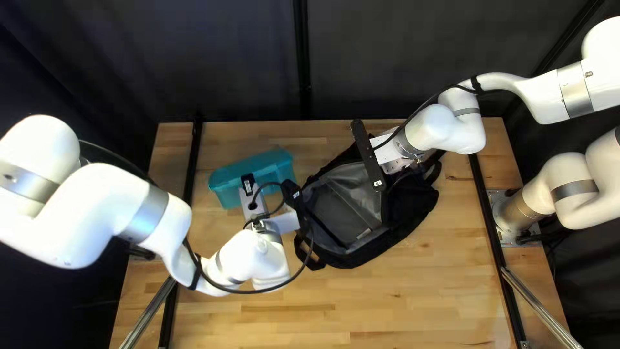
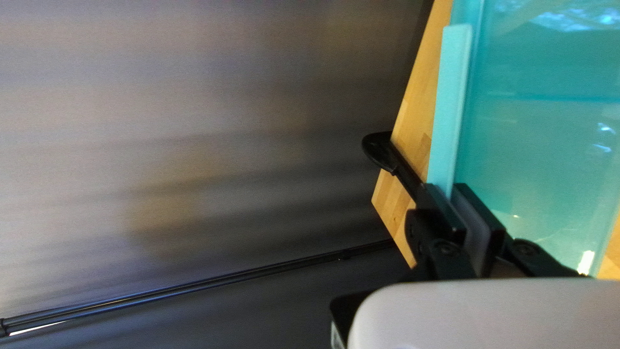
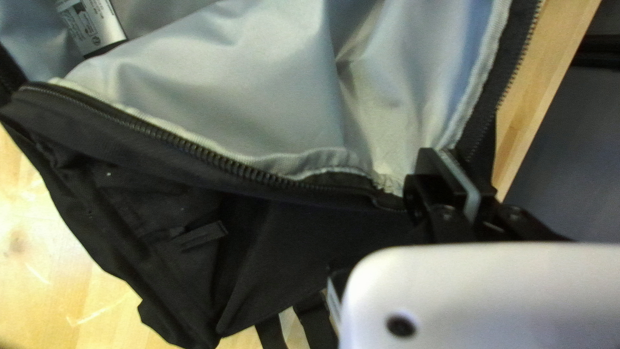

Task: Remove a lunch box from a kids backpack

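So the lunch box [image 1: 226, 187] was out of the backpack [image 1: 361, 253], over the table [image 1: 387, 304] on the bag's left side; I couldn't tell if it had touched down. My left claw [image 2: 447, 189] was pinched on its rim [image 2: 450, 103], and the right claw [image 3: 441, 155] looked closed on the bag's opening edge. My worry was that thin bite: a twist or bump could've let the box slip or popped the lid, if it had one. Opening up too high would've dropped it. Yanking the right arm might've dragged the bag into my left arm's loose cable [image 1: 258, 292].
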Robot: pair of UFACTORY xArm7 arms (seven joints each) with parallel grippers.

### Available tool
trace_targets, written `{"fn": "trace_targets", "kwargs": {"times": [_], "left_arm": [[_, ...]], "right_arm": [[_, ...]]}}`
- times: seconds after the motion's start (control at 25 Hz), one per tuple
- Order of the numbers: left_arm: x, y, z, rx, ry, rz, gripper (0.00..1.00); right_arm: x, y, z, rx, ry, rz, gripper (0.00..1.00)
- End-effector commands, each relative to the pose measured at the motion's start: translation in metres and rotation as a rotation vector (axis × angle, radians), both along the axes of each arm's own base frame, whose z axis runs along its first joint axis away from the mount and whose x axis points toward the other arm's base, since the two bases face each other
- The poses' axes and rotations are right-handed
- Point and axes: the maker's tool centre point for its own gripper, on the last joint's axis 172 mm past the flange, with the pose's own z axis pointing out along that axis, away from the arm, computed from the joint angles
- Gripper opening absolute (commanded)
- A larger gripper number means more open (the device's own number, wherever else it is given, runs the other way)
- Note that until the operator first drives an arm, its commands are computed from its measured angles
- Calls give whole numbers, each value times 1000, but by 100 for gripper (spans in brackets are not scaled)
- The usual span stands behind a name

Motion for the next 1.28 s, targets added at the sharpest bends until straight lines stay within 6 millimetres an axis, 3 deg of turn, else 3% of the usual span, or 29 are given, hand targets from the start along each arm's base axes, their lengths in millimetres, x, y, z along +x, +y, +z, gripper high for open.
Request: {"fn": "trace_targets", "kwargs": {"times": [0.04, 0.4, 0.64, 0.8, 1.28], "left_arm": [[-5, -3, -11, -1, 7, 7, 0], [-12, -19, -26, -22, 5, 7, 0], [-14, -38, -49, -89, -5, -15, 0], [-12, -40, -60, -144, -15, -36, 0], [-19, -39, -98, -576, -112, -137, 0]], "right_arm": [[0, 0, 0, 0, 0, 0, 0], [0, 0, 0, 0, 0, 0, 0], [0, 0, 0, 0, 0, 0, 0], [0, 0, 0, 0, 0, 0, 0], [0, 0, 0, 0, 0, 0, 0]]}}
